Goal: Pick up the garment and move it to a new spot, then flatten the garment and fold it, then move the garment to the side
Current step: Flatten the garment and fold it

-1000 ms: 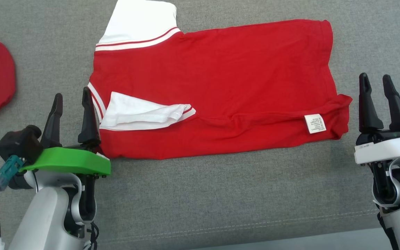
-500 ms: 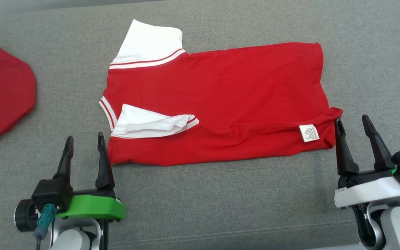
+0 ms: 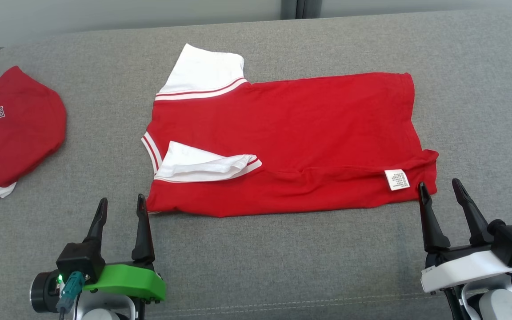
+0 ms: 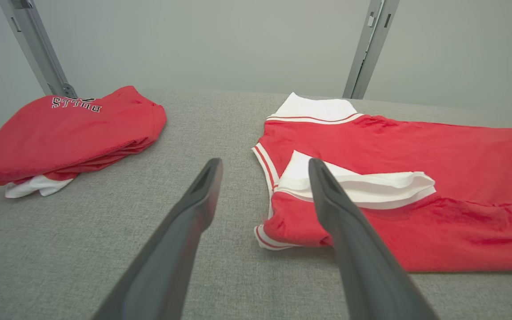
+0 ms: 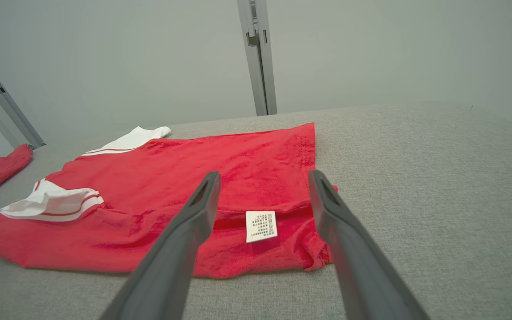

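Worktop: grey woven cloth surface; it carries the garment, with a pale wall beyond its far edge.

Garment: red shirt with white, striped sleeves. It lies flat on the middle of the worktop, with its length running left to right, neck end to the left and hem to the right. The near long edge is doubled over in a soft fold.

Folded red shirt: well to the left of the garment and apart from it. It has white lettering, and a bit of white cloth shows under its near edge.

Left hand: fingers spread wide, nothing between them. It is just off the garment's near left corner, and its inner fingertip is beside that corner.

Right hand: fingers spread wide and empty. It is at the garment's near right corner, with its inner fingertip at the cloth's edge; I cannot tell whether it touches.

Far sleeve: white, sticking out from the garment's far left corner.

Near sleeve: white, folded inward onto the garment's red body.

Care label: small white tag on the garment near its near right corner.
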### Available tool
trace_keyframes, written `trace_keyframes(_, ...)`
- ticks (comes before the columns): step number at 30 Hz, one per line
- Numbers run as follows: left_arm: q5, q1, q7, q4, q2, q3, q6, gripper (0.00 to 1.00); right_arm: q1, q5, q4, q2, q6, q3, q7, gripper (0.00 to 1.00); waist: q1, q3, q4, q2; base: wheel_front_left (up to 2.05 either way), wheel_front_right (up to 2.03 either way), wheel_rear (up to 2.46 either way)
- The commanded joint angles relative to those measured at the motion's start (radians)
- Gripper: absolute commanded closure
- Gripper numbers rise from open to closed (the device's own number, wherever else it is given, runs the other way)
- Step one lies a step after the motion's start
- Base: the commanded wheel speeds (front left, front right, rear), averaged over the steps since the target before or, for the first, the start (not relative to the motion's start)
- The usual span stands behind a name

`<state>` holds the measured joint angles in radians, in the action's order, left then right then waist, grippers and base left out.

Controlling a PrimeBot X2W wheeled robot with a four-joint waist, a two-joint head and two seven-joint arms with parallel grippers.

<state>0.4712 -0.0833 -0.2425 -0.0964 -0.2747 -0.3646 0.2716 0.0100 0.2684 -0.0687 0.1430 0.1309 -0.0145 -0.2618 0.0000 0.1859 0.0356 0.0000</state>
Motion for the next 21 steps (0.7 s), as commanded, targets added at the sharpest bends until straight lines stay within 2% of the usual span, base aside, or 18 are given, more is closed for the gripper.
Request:
trace_keyframes(1,-0.003,-0.002,0.002,0.000,-0.007,-0.003,-0.003,0.00,-0.006,-0.008,-0.005,0.002,0.000,0.000,-0.004,0.00,0.0000,0.000,0.000,0.0000,0.00,0.00,0.00)
trace_keyframes(4,-0.009,-0.017,0.017,-0.001,-0.011,-0.015,-0.009,0.00,-0.001,-0.003,-0.010,0.006,0.000,-0.004,-0.004,0.00,0.0000,0.001,0.002,0.0000,0.00,0.00,0.00)
trace_keyframes(8,0.002,-0.052,0.072,-0.019,-0.010,-0.046,-0.039,0.00,0.018,0.008,-0.048,0.019,-0.001,0.003,-0.002,0.00,0.0000,0.015,0.002,0.0000,0.00,0.00,0.00)
trace_keyframes(15,0.068,-0.112,0.189,-0.115,0.016,-0.073,-0.089,0.00,0.086,0.022,-0.196,0.055,-0.001,-0.008,0.010,0.00,0.0000,0.052,-0.012,0.0000,0.00,0.00,0.00)
trace_keyframes(21,0.100,-0.150,0.206,-0.196,0.033,-0.071,-0.110,0.00,0.170,0.029,-0.328,0.078,-0.001,-0.035,0.003,0.00,0.0000,0.086,-0.015,0.0000,0.00,0.00,0.00)
